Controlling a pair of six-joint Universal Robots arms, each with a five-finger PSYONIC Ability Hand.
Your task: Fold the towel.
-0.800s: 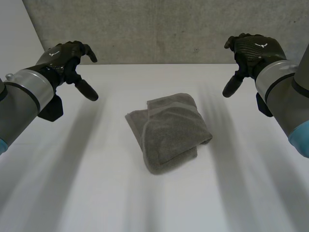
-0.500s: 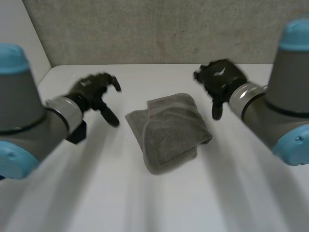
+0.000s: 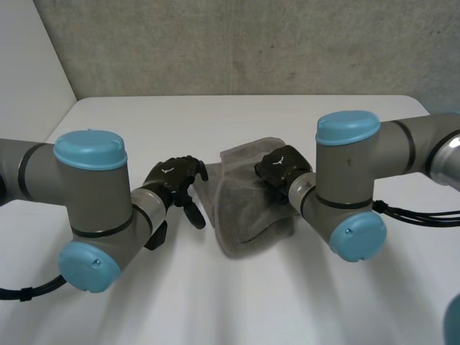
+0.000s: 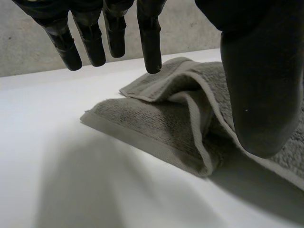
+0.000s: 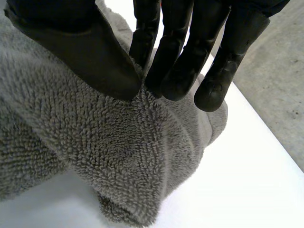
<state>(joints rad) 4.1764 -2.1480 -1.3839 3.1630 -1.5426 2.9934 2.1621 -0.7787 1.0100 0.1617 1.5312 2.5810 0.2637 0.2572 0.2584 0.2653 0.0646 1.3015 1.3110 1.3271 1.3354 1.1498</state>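
Note:
A grey towel [image 3: 241,219], folded into a thick bundle, lies in the middle of the white table [image 3: 230,302]. My left hand [image 3: 176,180] hovers at the towel's left edge, open with straight fingers [image 4: 149,42] hanging above the towel's [image 4: 156,123] left corner and the thumb [image 4: 261,95] over its near fold. My right hand [image 3: 282,169] rests on the towel's upper right part. Its thumb and fingers [image 5: 171,47] pinch a ridge of the towel's [image 5: 95,156] top layer between them.
Both forearms lie low over the table, their light-blue elbow caps [image 3: 90,147] [image 3: 348,126] flanking the towel. A grey concrete wall [image 3: 237,43] runs behind the table's far edge. Bare white surface stretches in front of the towel.
Both hands came down and inward from their raised places at the sides to the towel. The right hand has closed on the top layer; the towel has not shifted.

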